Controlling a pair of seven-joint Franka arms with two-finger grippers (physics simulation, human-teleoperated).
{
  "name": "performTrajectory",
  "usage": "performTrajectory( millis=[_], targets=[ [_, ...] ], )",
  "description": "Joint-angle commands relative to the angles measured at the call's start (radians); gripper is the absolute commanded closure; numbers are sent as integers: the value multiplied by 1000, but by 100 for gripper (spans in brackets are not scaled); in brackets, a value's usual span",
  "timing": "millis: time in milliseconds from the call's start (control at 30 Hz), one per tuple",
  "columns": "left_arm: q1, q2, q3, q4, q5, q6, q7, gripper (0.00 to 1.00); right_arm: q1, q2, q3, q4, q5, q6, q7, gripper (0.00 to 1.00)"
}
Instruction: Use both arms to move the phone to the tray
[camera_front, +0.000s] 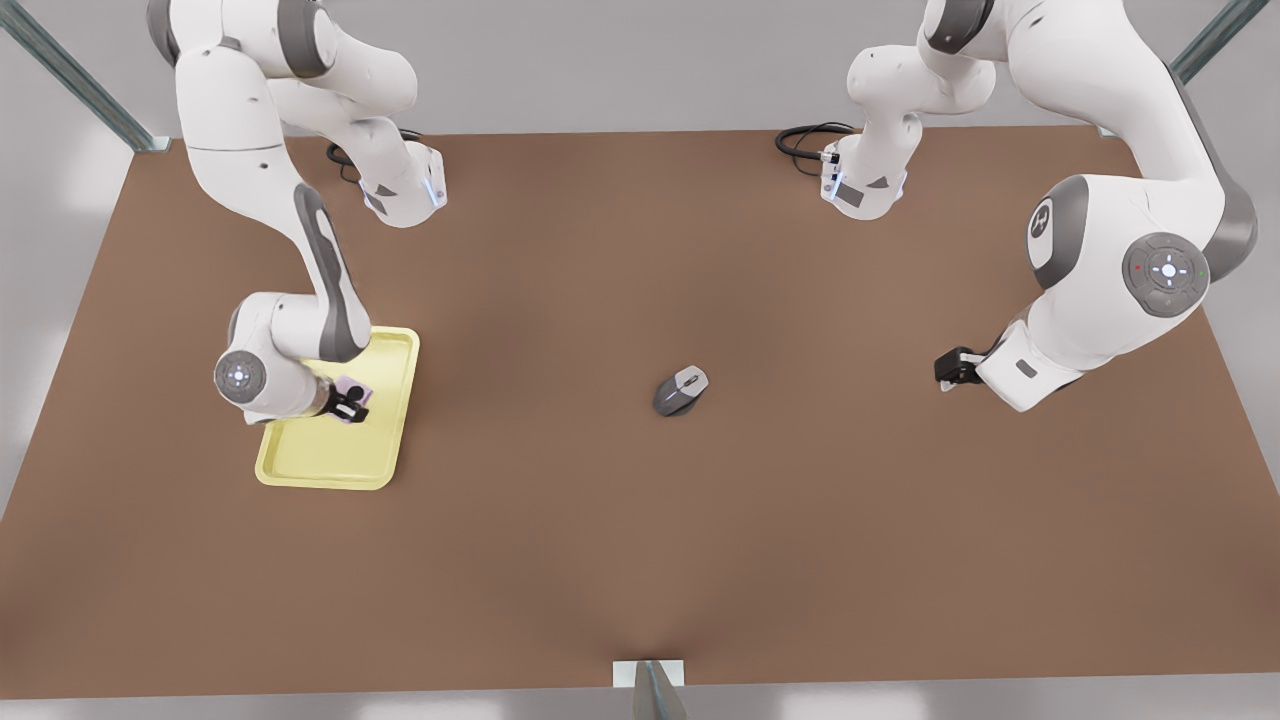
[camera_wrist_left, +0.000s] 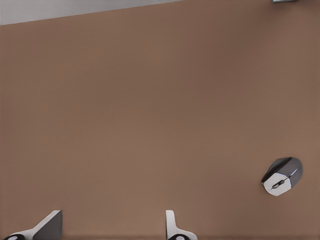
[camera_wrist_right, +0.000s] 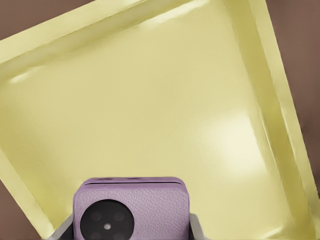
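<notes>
1. Brown matte desk (camera_front: 640, 540), wide and plain, ringed by a pale grey floor; metal frame struts at the far corners, a small bracket at the near edge.
2. Pale yellow tray (camera_front: 330, 462) flat on the desk toward the front view's left, raised rim, rounded corners.
3. Right gripper (camera_front: 350, 404) hung over the tray, clamped on the phone (camera_wrist_right: 131, 210); lilac slab seen between the fingers in the right wrist view, round black lens cluster facing the camera, yellow tray floor (camera_wrist_right: 150, 115) behind it.
4. Phone (camera_front: 353, 389) held above the tray's inner floor, whether touching it impossible to tell.
5. Left gripper (camera_front: 950, 372) high over bare desk on the front view's right, well apart from the tray; fingers (camera_wrist_left: 172, 227) spread apart with nothing between them, arm waiting.
6. Grey computer mouse (camera_front: 681, 390) near the desk's middle, between the two arms, also seen in the left wrist view (camera_wrist_left: 282, 176).
7. Black cables coiled by both arm bases at the far edge.
</notes>
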Motion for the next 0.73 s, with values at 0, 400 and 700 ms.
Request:
performTrajectory(
  millis=[0,400,700],
  targets=[
    [0,-1,0,0,1,0,1,0,-2,3,-58,-31,-7,-10,-734,26],
    [-3,4,0,6,2,-2,-6,0,40,-174,-6,302,-84,-355,-646,0],
    [-3,4,0,11,1,0,-34,0,37,-211,14,596,24,-668,-420,0]
  ],
)
